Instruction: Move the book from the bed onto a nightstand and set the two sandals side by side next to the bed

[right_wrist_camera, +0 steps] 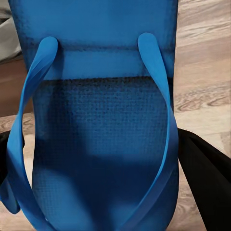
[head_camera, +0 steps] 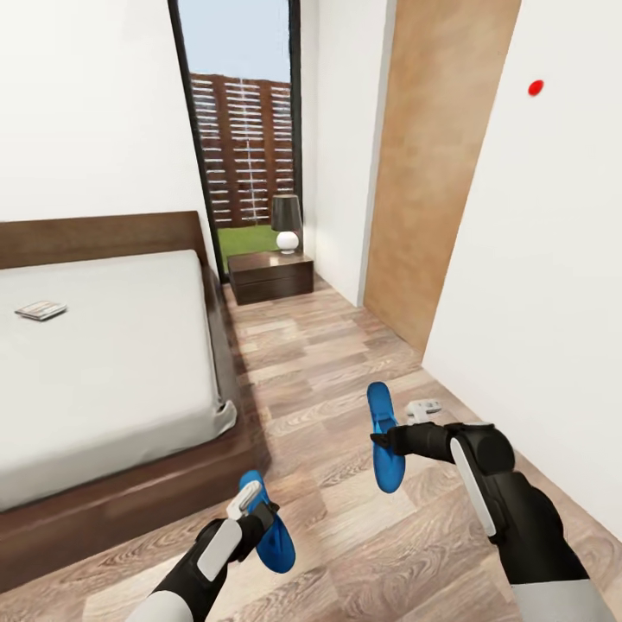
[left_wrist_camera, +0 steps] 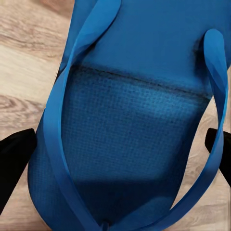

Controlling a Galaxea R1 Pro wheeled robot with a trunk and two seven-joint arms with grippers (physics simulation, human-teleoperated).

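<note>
head view – left gripper [head_camera: 257, 516]: I had it clamped on the left sandal [head_camera: 273, 534], which was held well above the floor [head_camera: 345, 553]; carried rather than dragged, I judged, so it could be set down beside its mate.
head view – right gripper [head_camera: 386, 443]: closed on the right sandal [head_camera: 384, 436] across its middle, sole running away from me; held farther forward than my left load, likely for a side-by-side drop.
head view – bed [head_camera: 112, 363]: off to the left of my left gripper, its frame edge near the left sandal, so the drop zone was close.
head view – book [head_camera: 41, 309]: lay on the mattress far left of both grippers, untouched; nightstand [head_camera: 269, 276] with lamp [head_camera: 286, 223] stood well ahead by the window.
head view – hidden: the book's cover was too small to read.
left wrist view – sandal [left_wrist_camera: 130, 144]: straps and textured footbed between my dark fingers [left_wrist_camera: 14, 159]; toe and heel cut off.
right wrist view – sandal [right_wrist_camera: 101, 159]: same grip, finger [right_wrist_camera: 207, 178] pressed at its edge; contact on the other side was hard to make out.
</note>
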